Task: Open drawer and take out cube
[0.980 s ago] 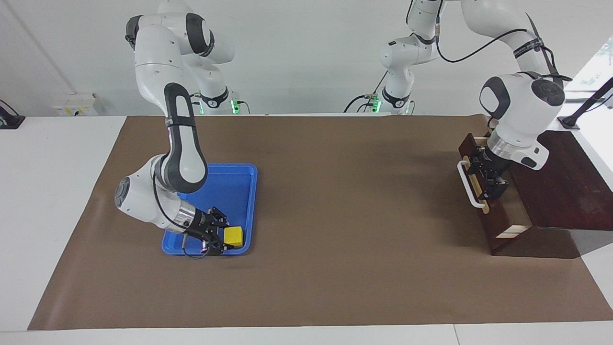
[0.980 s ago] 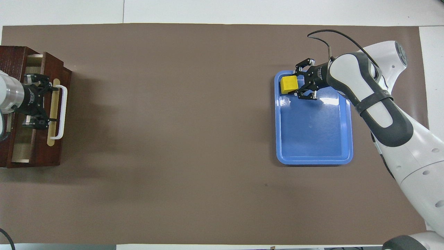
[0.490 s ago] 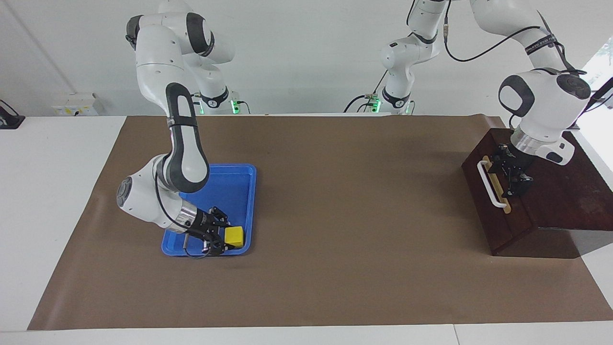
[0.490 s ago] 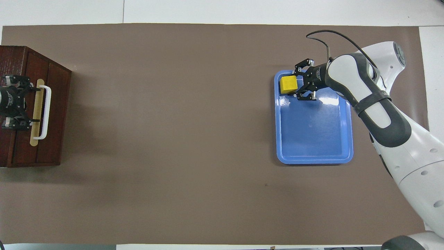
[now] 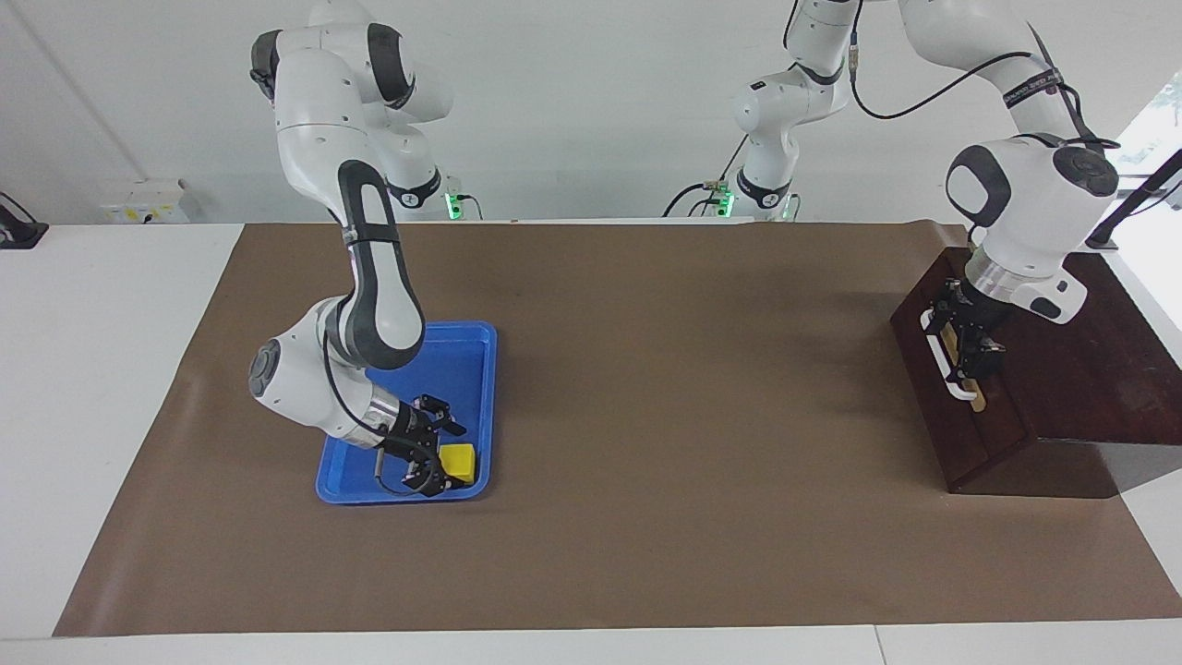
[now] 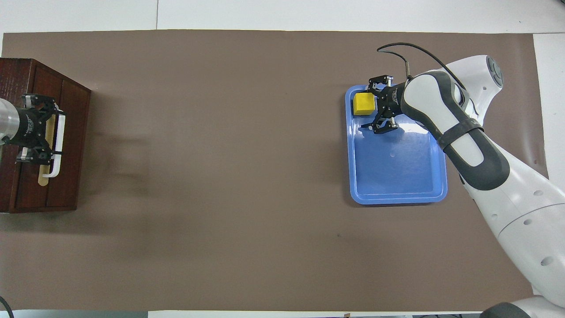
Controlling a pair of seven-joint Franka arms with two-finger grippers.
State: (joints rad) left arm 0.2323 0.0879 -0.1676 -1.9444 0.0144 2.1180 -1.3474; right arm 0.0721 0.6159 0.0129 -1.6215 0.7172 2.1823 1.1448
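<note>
The yellow cube [image 5: 459, 459] [image 6: 363, 103] lies in the corner of the blue tray [image 5: 452, 369] [image 6: 397, 176] farthest from the robots. My right gripper [image 5: 446, 461] [image 6: 368, 106] is low in the tray, open, with its fingers spread to either side of the cube. The drawer [image 5: 993, 427] [image 6: 55, 190] is pushed in flush with its dark wood box at the left arm's end. My left gripper [image 5: 960, 340] [image 6: 46, 132] is open in front of the drawer, at the white handle [image 5: 926, 320] [image 6: 59, 141], and covers part of it.
Brown paper [image 5: 646, 388] covers the table between the tray and the box. White table edges [image 5: 92, 369] border it.
The left gripper pushed the open drawer shut and stays at its handle. The right gripper opened and let go of the cube, which now rests in the tray; the tray shifted slightly.
</note>
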